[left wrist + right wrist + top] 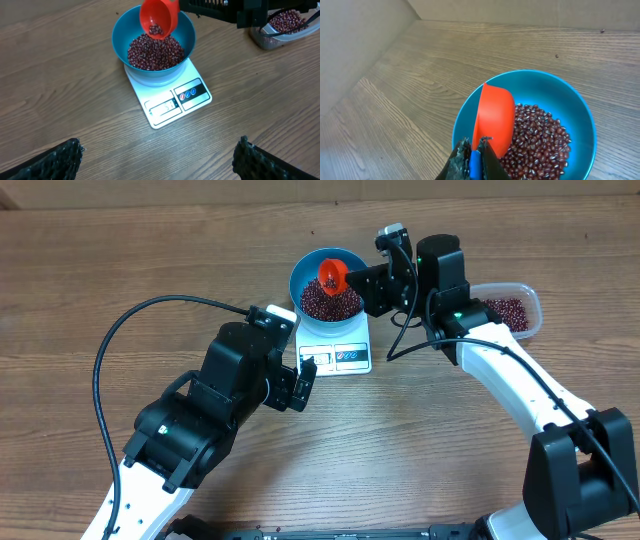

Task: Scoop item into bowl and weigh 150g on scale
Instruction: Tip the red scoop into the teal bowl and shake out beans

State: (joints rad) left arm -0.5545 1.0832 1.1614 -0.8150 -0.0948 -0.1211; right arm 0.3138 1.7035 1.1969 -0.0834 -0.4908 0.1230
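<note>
Right tool clamped on small red-orange plastic scoop, tilted above round blue plastic bowl to its left; left tool wide

The table is brown wood with long dark grain lines, and it fills the view from above. A plain tan wall stands along two edges of the table and meets in a corner. The light is soft and even, with only faint shadows on the wood.
</note>
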